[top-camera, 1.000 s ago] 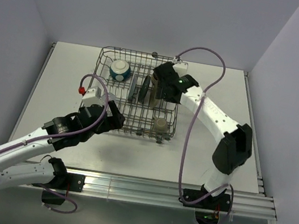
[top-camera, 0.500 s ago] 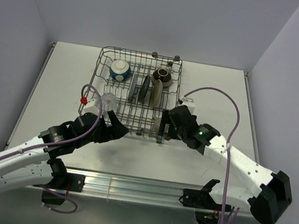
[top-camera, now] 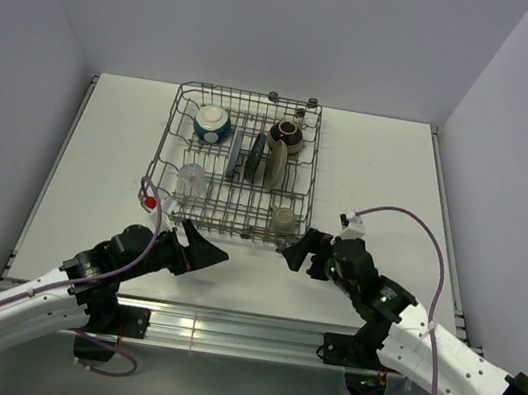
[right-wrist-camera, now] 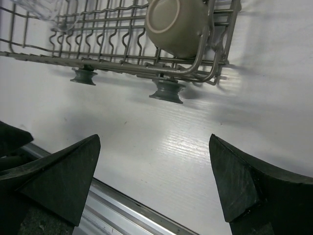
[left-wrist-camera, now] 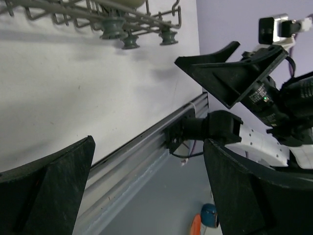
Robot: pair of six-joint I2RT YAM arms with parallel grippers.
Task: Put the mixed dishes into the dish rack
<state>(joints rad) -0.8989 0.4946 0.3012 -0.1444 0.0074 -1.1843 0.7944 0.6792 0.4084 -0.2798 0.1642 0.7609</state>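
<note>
The dish rack (top-camera: 167, 131) stands at the table's far middle. It holds the teal bowl (top-camera: 211, 124), the dark brown bowl (top-camera: 285, 136), the clear glass (top-camera: 192, 181), the olive-grey mug (top-camera: 283, 220), and the pale-blue plate (top-camera: 235, 149), teal plate (top-camera: 250, 158) and beige plate (top-camera: 274, 165) on edge. My left gripper (top-camera: 205, 249) is open and empty just in front of the rack's near edge. My right gripper (top-camera: 298, 249) is open and empty near the rack's near right corner. In the right wrist view the gripper (right-wrist-camera: 154, 181) hangs over bare table below the mug (right-wrist-camera: 177, 24).
The rack's wheels (right-wrist-camera: 166, 90) rest on the white table (top-camera: 98, 160). The metal rail (top-camera: 251, 332) runs along the table's near edge. In the left wrist view the left gripper (left-wrist-camera: 146, 191) looks past the table edge at the right gripper (left-wrist-camera: 230, 73).
Both arms have drawn back from the rack toward the near edge. The right gripper left the dark brown bowl in the rack; the clear glass now stands in the rack.
</note>
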